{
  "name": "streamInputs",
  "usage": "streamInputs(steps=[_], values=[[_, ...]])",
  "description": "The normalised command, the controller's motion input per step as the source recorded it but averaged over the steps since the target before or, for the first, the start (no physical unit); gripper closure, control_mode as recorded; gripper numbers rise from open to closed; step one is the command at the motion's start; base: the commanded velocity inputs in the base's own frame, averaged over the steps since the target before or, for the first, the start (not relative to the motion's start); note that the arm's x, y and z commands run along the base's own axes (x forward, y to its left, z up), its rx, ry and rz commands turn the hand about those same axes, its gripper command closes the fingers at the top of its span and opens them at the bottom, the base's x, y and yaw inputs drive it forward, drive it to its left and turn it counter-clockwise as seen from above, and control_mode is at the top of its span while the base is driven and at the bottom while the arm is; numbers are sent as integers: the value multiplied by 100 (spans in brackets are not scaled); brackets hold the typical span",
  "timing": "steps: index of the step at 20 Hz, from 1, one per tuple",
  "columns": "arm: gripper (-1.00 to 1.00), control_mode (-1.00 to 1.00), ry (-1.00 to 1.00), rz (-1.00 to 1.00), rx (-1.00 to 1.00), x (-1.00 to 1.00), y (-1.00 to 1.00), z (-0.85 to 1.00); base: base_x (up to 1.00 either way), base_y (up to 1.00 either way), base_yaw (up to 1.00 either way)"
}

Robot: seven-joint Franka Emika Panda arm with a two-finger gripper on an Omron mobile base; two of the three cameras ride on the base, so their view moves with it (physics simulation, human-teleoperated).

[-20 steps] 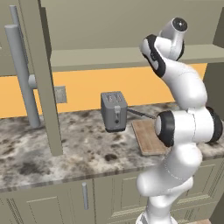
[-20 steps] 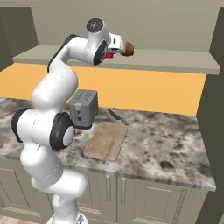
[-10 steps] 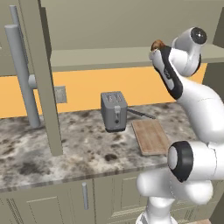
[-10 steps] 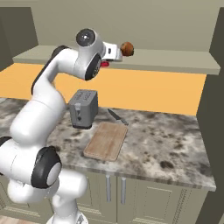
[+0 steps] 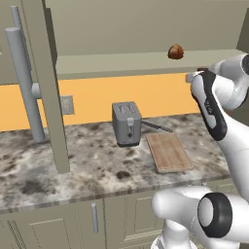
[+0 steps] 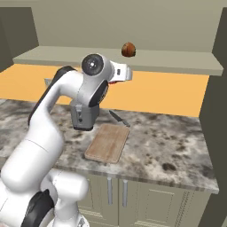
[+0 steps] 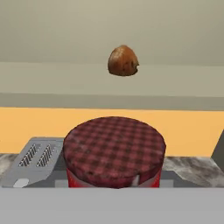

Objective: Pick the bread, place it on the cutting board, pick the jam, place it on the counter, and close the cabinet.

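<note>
Jam (image 7: pixel 114 153) lid fills hand view at 6 o'clock, bread (image 7: pixel 123 61) on shelf at 12, gripper clamped on jam.

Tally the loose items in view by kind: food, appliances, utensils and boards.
Food: 2, the bread on the cabinet shelf and the jam jar at the gripper
Appliances: 1, the toaster
Utensils: 1, the knife
Boards: 1, the cutting board
Total: 5

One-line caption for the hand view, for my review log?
Jam with its plaid lid close before the camera, bread on the cabinet shelf behind, toaster below left.
</note>
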Motion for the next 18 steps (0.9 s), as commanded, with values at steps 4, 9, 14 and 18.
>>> streamInputs(steps=[4, 9, 14, 18], values=[[100, -100, 0, 0, -3, -55, -33, -15, 0, 0, 0], [100, -100, 0, 0, -7, -55, -37, -22, 0, 0, 0], [100, -100, 0, 0, -7, -48, -37, -30, 0, 0, 0], [100, -100, 1, 0, -9, -25, -21, -31, 0, 0, 0]])
